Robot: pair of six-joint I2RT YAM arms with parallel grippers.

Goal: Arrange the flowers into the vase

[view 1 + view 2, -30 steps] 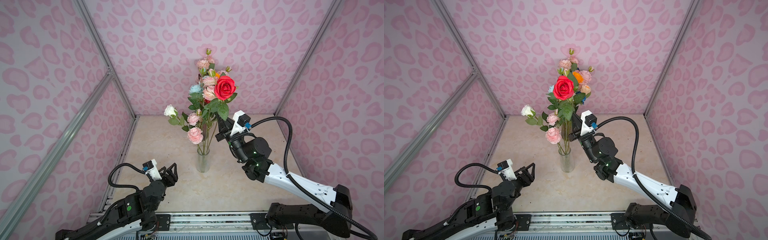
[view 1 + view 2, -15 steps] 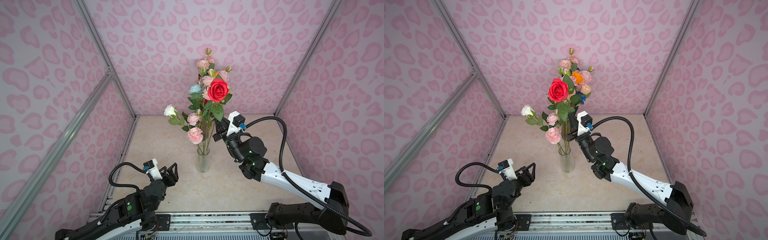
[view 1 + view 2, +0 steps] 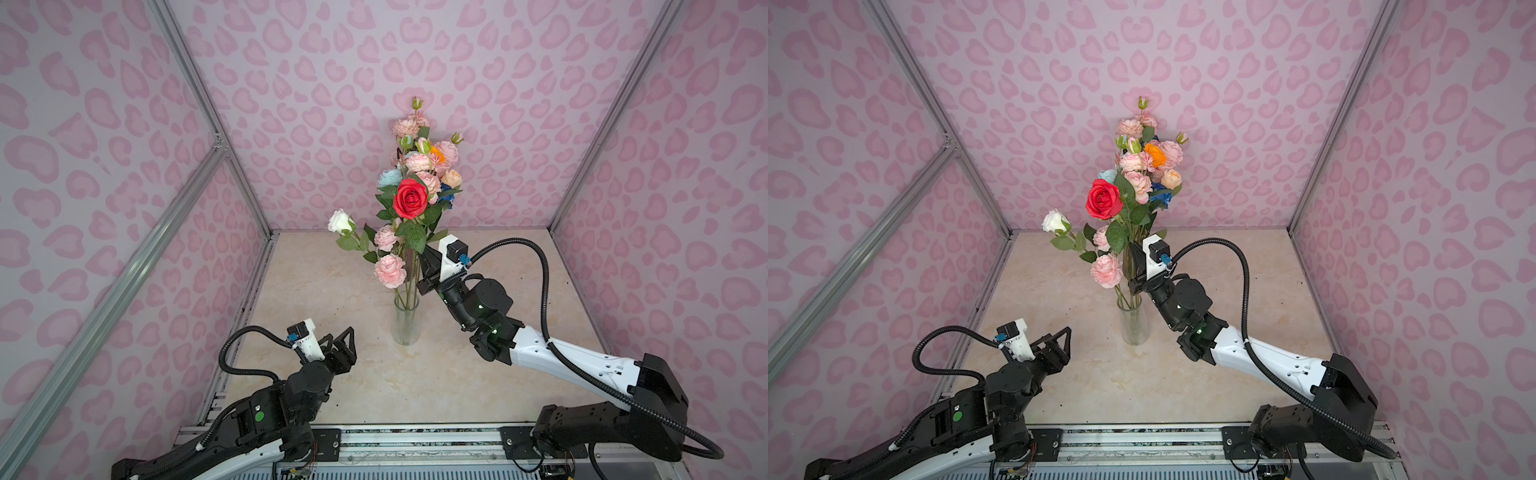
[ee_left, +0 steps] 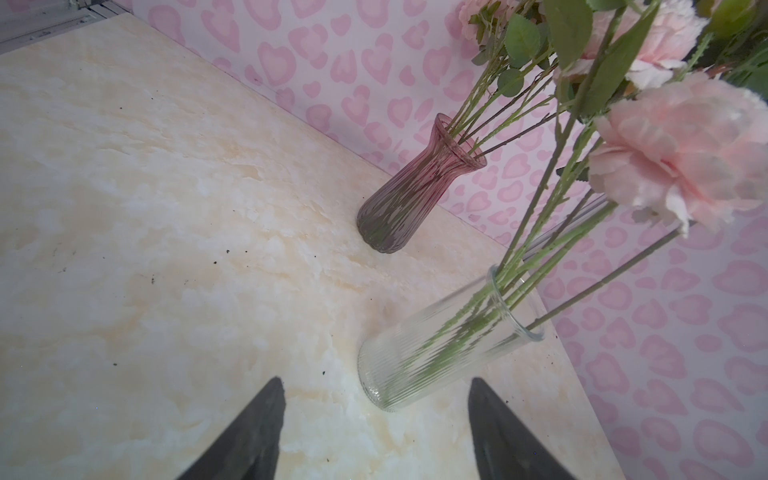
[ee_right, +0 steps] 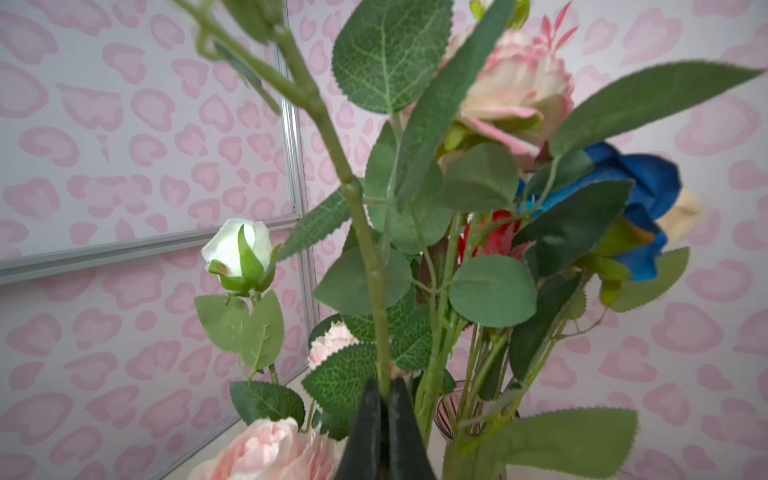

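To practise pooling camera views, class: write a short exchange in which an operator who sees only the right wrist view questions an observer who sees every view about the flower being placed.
Operator: The right gripper is shut on a green stem, but the bloom runs out of my frame. Which flower is it?
Observer: The red rose. In both top views its stem runs down to your gripper.
Operator: I can't see the other arm. Where is it?
Observer: The left gripper is open and empty. It hovers over the table, apart from the clear vase and to its left in both top views.
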